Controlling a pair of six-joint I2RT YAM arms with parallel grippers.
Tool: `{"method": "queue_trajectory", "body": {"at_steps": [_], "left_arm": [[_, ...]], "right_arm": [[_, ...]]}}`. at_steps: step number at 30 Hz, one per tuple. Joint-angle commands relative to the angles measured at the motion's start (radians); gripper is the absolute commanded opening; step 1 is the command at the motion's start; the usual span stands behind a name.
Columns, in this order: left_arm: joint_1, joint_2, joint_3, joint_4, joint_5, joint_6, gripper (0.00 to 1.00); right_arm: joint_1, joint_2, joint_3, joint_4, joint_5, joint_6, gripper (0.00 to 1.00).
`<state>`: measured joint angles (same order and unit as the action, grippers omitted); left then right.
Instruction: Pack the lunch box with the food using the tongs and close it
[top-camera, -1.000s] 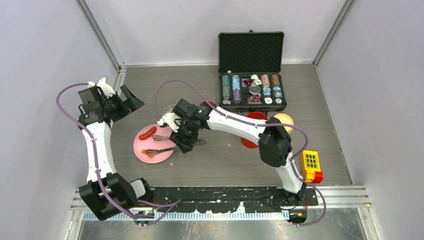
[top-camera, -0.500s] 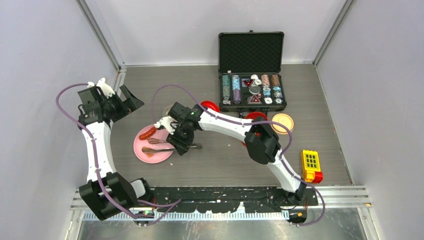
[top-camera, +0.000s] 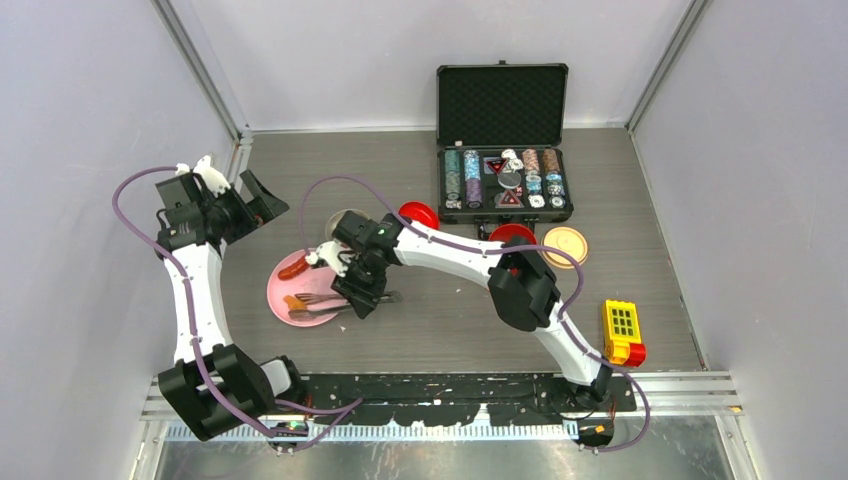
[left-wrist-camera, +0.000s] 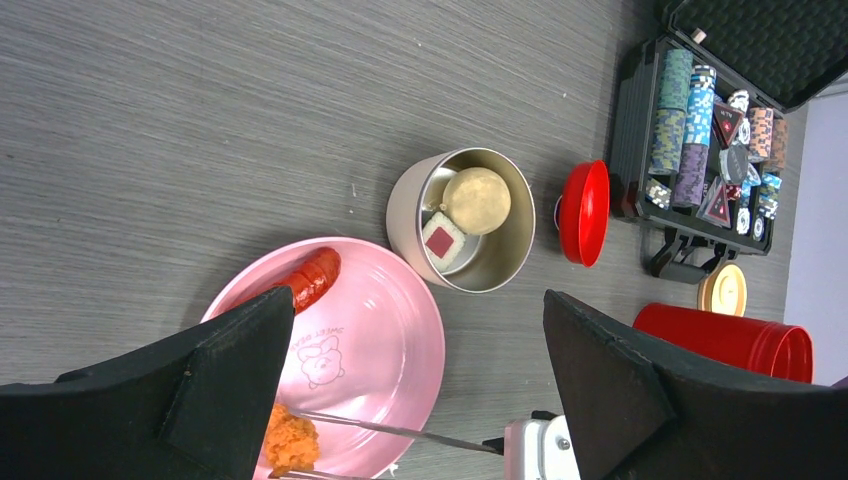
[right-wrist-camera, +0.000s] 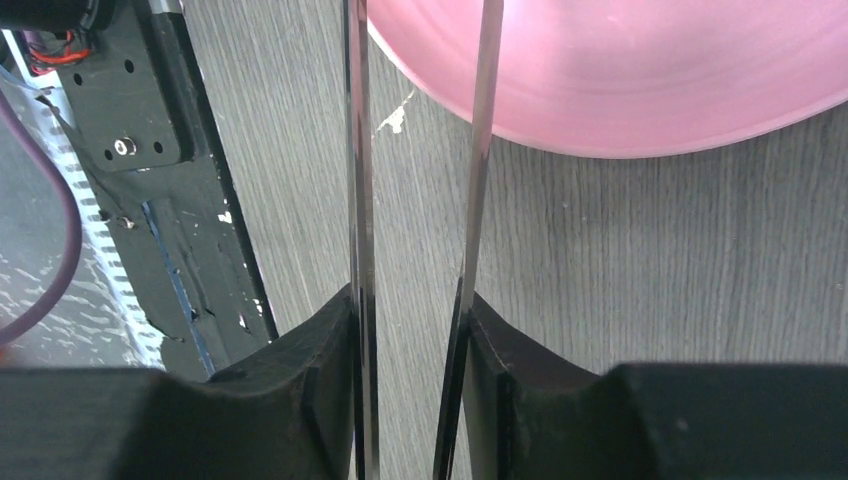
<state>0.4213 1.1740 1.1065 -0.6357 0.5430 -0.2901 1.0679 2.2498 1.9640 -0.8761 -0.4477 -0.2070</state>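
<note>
1. The tongs looked like thin, springy metal: light, but slick, and likely to twist if squeezed off-centre. A hold across both slim arms, well back from the tips, seemed the right one.
2. The right fingers had exactly that hold. They pressed on the two arms from outside, and the arms stood narrowly apart, not yet brought together.
3. The tongs reached in over the right edge of the pink plate, their tips just beside the orange nugget. Whether they touched it could not be told.
4. The nugget, rough and crumbly-looking, would probably pinch easily. The red sausage, at the plate's far rim, looked smooth and round, so it might roll or slip.
5. The left fingers stood wide apart and empty, above the desk off the plate's far left side.
6. The steel bowl sat on the desk just beyond the plate. It already held a white cube with a red centre and a pale lump.
7. To the plate's right lay the red lid, then the red canister and the beige disc lid, all well apart from it.
</note>
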Motion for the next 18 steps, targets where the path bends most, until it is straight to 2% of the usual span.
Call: {"method": "queue_trajectory", "body": {"at_steps": [1, 10, 18], "left_arm": [[0.009, -0.005, -0.004, 0.042, 0.019, -0.013, 0.97], [0.009, 0.006, 0.010, 0.027, 0.026, -0.004, 0.96], [0.009, 0.028, 0.025, 0.018, 0.042, 0.012, 0.95]], "right_arm": [[0.006, -0.037, 0.041, 0.008, 0.021, -0.003, 0.37], [-0.035, -0.149, 0.034, -0.054, 0.035, -0.016, 0.21], [-0.134, -0.364, -0.057, -0.119, 0.037, -0.047, 0.16]]}}
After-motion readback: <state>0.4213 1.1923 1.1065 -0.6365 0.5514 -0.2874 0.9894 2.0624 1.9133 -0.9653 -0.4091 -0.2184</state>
